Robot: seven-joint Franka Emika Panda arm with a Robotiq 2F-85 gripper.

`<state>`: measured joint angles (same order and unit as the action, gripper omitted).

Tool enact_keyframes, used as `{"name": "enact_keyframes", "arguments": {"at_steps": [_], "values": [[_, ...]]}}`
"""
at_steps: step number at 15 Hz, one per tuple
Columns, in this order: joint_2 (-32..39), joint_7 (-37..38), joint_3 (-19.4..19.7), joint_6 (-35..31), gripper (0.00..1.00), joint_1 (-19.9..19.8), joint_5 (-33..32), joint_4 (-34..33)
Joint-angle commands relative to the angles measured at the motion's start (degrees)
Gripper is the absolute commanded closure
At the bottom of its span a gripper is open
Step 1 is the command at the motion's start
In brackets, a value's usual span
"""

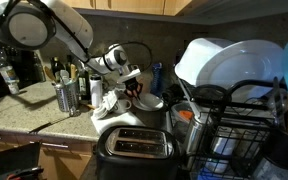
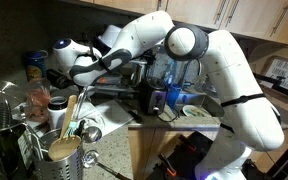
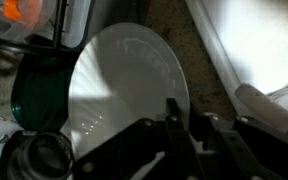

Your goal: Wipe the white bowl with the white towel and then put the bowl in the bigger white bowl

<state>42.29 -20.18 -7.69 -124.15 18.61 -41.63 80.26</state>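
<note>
The white bowl (image 3: 124,90) fills the middle of the wrist view and stands on the counter behind the toaster in an exterior view (image 1: 150,101). My gripper (image 3: 187,122) straddles its right rim, one finger inside and one outside, shut on the rim. The gripper also shows in one exterior view (image 1: 134,82) (image 2: 134,68). A white crumpled cloth, seemingly the towel (image 1: 108,101), lies just beside the bowl. A bigger white bowl (image 1: 219,60) leans in the dish rack; a large white flat surface at the right of the wrist view (image 3: 246,45) is the white board on the counter.
A black toaster (image 1: 134,147) stands in front of the bowl. A black dish rack (image 1: 246,125) holds dishes. A utensil holder (image 1: 66,96) and bottles stand along the wall. A green dish (image 3: 36,100) lies beside the white bowl.
</note>
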Motion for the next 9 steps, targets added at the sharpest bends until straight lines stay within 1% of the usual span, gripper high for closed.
{"name": "enact_keyframes", "arguments": {"at_steps": [1,6,9], "values": [[4.14,-3.37,0.53,1.77,0.97,1.33,-0.14,-7.38],[8.44,-6.47,0.58,1.83,0.97,2.53,0.38,-13.66],[9.88,-7.57,0.59,2.27,0.97,3.45,0.77,-15.84]]}}
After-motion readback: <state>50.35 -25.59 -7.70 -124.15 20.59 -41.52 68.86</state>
